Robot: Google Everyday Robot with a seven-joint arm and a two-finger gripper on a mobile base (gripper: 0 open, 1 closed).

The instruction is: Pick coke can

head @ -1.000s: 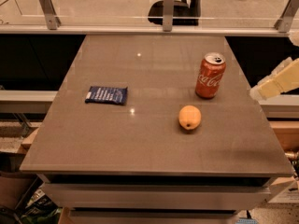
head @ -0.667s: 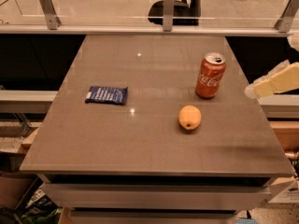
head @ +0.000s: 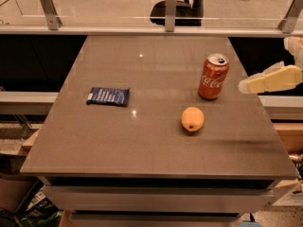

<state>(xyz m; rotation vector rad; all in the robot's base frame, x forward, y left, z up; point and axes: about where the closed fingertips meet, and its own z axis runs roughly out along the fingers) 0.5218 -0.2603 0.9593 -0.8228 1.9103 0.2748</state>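
Since a second ago our pincer (head: 258, 83) has slid left toward the coke can (head: 213, 77), which stands upright at the right side of the surface (head: 151, 145). The pincer is open. We should approach level, centred at mid-height. The orange fruit (head: 192, 119) sits near the can's front; the blue packet (head: 108, 96) lies well apart, left.
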